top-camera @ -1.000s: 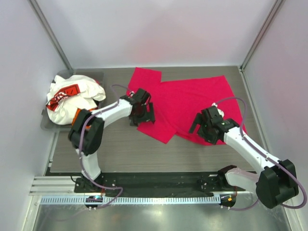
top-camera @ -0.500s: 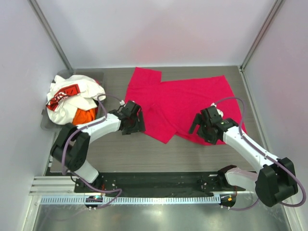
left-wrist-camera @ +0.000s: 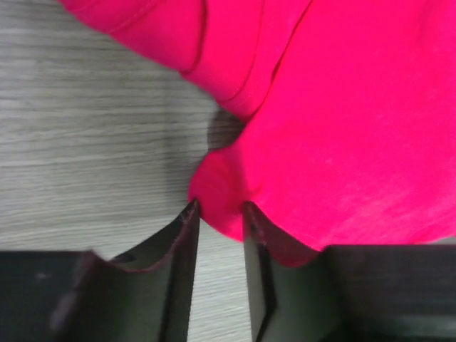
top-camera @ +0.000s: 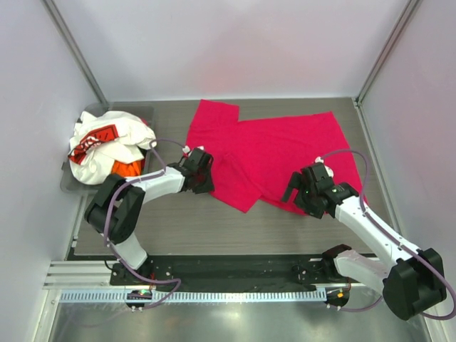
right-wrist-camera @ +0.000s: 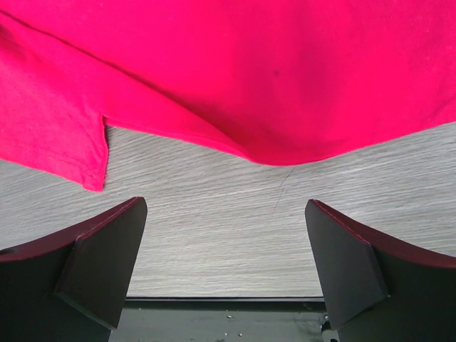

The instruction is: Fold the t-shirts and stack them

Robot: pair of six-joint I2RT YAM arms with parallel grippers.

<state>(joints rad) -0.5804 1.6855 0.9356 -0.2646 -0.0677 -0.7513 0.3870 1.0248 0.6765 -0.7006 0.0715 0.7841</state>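
The magenta-red t-shirt [top-camera: 285, 142] lies spread across the back middle of the table, partly folded over itself. My left gripper [top-camera: 203, 174] sits low at the shirt's left edge. In the left wrist view its jaws [left-wrist-camera: 218, 210] stand narrow, pinching a small bulge of the red cloth [left-wrist-camera: 342, 128] between the tips. My right gripper [top-camera: 303, 189] is at the shirt's near right hem, wide open [right-wrist-camera: 224, 206]. Only bare table lies between its fingers, and the hem [right-wrist-camera: 249, 71] is just beyond them. The white printed t-shirt [top-camera: 107, 139] and the orange t-shirt [top-camera: 128, 169] are heaped in the bin.
The grey bin [top-camera: 139, 108] stands at the table's left edge, close to my left arm. Grey wood-grain table [top-camera: 214, 221] shows in front of the red shirt. Walls and metal posts close in the back and both sides.
My left gripper shifted slightly at the shirt's left edge, dropped low, and narrowed onto the cloth. The right gripper shifted slightly toward the near edge and stayed open.
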